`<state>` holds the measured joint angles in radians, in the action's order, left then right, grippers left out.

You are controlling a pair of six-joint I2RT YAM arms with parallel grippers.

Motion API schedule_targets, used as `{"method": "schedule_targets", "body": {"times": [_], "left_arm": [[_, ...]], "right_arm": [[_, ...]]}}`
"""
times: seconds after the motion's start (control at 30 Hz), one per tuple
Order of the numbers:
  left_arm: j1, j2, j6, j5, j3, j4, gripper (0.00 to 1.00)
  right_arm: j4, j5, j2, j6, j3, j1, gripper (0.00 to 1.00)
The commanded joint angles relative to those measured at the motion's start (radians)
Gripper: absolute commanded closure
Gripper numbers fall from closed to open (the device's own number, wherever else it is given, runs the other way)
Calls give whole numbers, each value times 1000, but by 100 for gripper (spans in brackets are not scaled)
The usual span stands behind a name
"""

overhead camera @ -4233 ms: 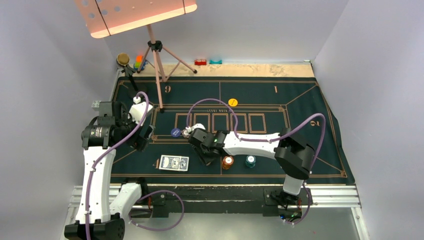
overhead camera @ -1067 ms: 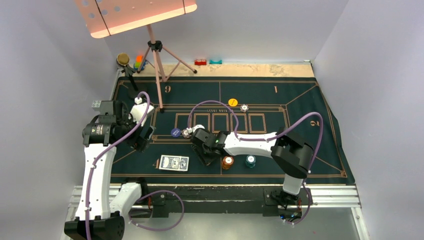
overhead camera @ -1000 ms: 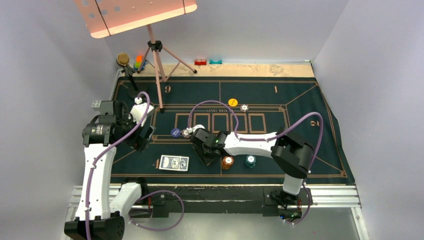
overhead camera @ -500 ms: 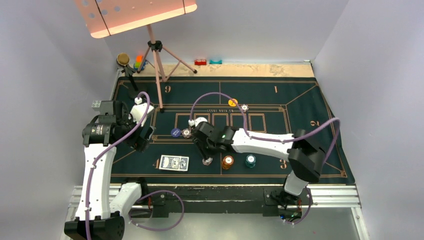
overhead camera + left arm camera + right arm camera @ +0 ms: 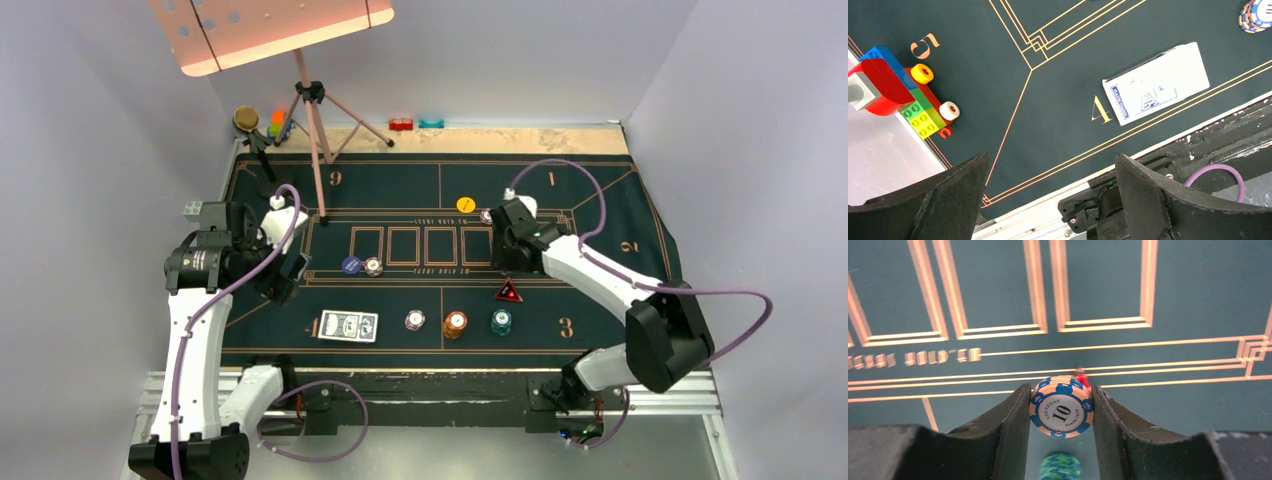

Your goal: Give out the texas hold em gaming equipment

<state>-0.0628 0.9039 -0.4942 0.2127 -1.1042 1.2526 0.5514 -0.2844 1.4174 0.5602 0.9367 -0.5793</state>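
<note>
Right claw (image 5: 1060,392) clamped on the ten chip (image 5: 1061,413), so best keep it level, lower it flat beside the red triangle, then release.

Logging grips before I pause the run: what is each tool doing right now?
Left tool: open, holding nothing.
Right tool: closed on a poker chip marked 10.

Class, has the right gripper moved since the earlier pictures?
Yes. The right gripper has swung rightward, from beside the round blue disc to near the red triangle.
</note>
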Motion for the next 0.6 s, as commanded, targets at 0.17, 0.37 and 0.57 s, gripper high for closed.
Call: {"method": "schedule_targets", "body": {"times": [0.17,0.37,0.57], "left_arm": [[5,-11,-21,14,-16,3,0],[5,-11,-26,11,-9,4,0],[6,-10,-24,17,-11,2,0]], "right_arm": [[-37,-64,-47,64,-129,188,100],[-76,-62,2,67,-150,228,96],[-58,-49,29,65,-119,230,49]]}}
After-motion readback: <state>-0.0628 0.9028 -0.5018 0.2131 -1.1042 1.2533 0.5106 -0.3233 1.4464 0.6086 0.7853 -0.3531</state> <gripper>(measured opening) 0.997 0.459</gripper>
